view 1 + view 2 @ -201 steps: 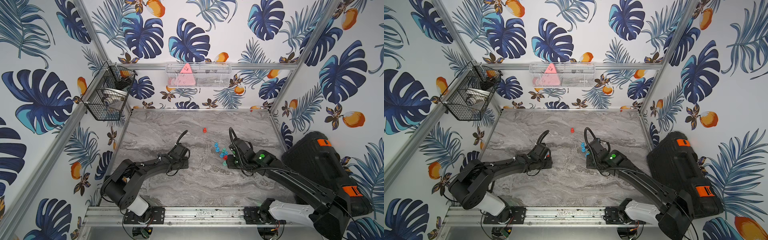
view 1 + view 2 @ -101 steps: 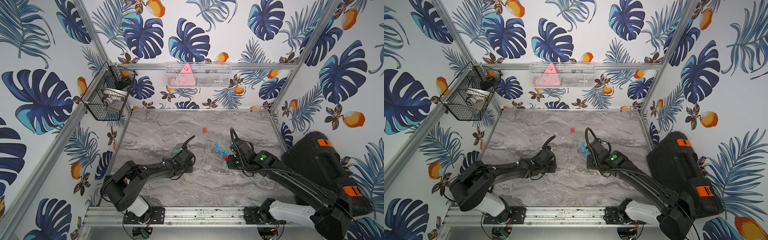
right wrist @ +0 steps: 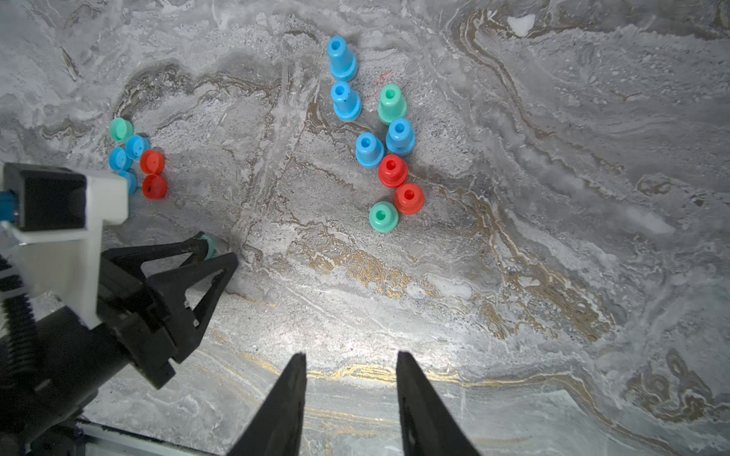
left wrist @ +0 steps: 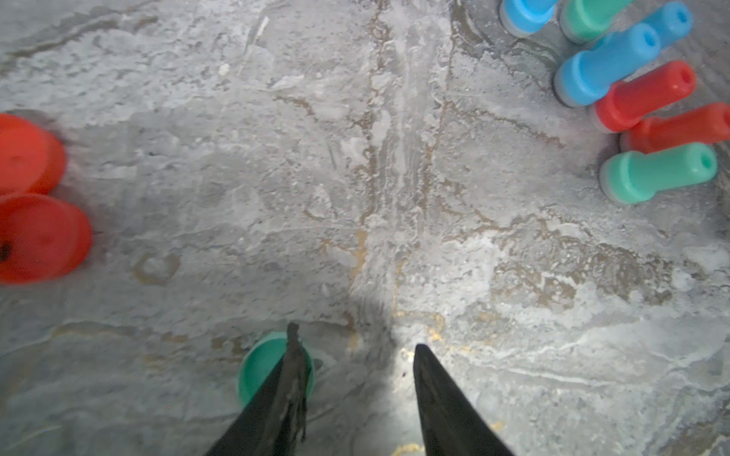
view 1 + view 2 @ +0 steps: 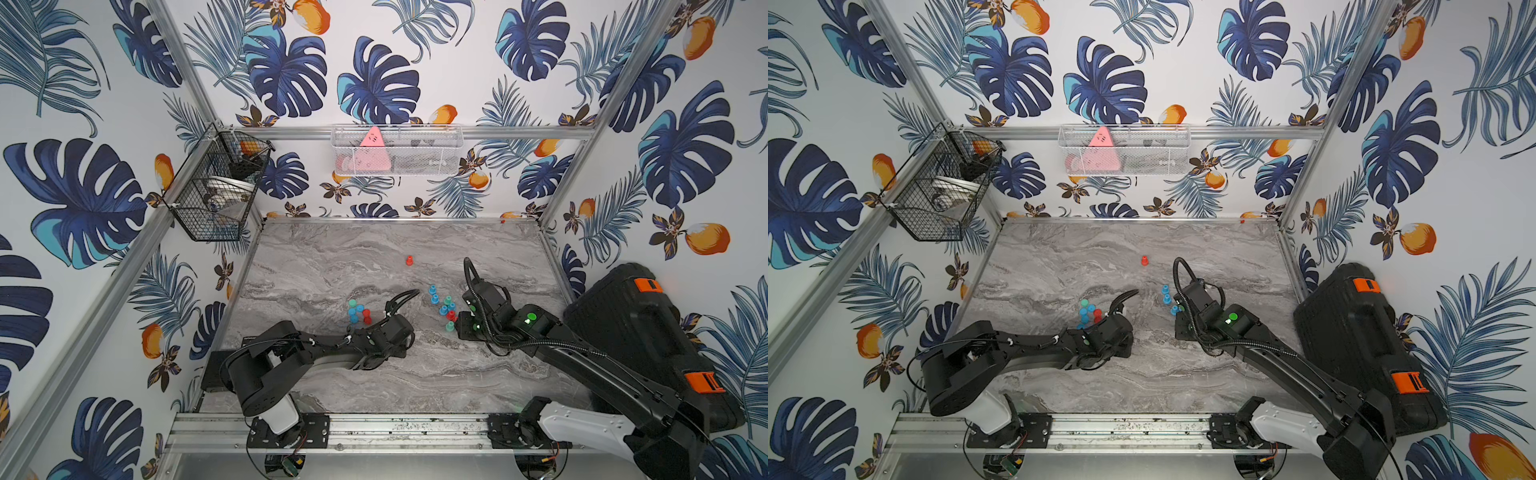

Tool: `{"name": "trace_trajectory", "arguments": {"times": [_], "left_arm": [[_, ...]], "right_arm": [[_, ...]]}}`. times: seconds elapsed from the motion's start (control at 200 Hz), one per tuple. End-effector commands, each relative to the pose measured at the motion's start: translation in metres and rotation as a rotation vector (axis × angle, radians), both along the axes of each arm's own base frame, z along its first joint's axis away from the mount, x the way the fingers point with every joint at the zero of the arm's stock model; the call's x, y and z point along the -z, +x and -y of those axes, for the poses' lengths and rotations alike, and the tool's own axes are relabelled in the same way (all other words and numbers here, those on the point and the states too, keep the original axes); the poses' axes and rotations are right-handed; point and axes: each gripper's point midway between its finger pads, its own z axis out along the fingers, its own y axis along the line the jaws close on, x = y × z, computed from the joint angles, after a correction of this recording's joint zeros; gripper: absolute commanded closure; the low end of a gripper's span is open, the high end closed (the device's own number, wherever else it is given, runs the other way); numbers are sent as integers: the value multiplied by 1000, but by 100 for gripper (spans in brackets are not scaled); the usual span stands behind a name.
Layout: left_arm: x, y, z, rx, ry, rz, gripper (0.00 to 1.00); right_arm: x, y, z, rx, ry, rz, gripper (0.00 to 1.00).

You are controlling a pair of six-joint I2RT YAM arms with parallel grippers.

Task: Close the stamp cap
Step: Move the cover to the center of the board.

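On the worktop (image 4: pixel 355 158), right at the tip of the left pincer (image 4: pixel 355 337), lies a green cap (image 4: pixel 256 375). It is half hidden behind one finger and sits outside the gap; whether the finger touches it I cannot tell. The jaws stand a little spread, with bare worktop between them and nothing pinched.

The left arm (image 5: pixel 324 349) reaches low and nearly flat across the worktop, its wrist tipped so the pincer points down at the surface. The right arm (image 5: pixel 582 361) comes in from the right front. The right pincer (image 3: pixel 349 354) hangs over bare worktop, its jaws also a little spread and holding nothing.

Between the two pincers, nearer the right one, a cluster of stamps (image 3: pixel 391 173) in blue, green and red stands upright. A tight group of loose caps (image 3: pixel 152 162) in the same colours sits just beside the left arm's wrist, some of them touching. A lone red stamp (image 5: pixel 409 260) stands well apart toward the back.

The worktop is grey marble with gold veins. Leaf-and-fruit wallpaper covers the walls. A wire basket (image 5: pixel 216 195) hangs at the left, a mesh basket (image 5: pixel 399 151) on the back rail, and a black case (image 5: pixel 644 332) stands at the right.
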Motion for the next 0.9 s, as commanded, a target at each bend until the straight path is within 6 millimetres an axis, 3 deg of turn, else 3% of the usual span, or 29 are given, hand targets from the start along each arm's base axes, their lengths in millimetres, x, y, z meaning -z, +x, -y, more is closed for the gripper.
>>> {"name": "trace_trajectory", "arguments": {"times": [0.0, 0.255, 0.65, 0.891], "left_arm": [[26, -28, -2, 25, 51, -149, 51], [22, -21, 25, 58, 45, -134, 51], [-3, -10, 35, 73, 31, -90, 51], [-29, -8, 43, 89, -9, -55, 51]], "right_arm": [[-1, -3, 4, 15, -6, -2, 59], [-2, -6, 9, 18, -15, -1, 59], [0, -9, 12, 24, -24, -15, 58], [0, -8, 11, 25, -25, -18, 57]]}}
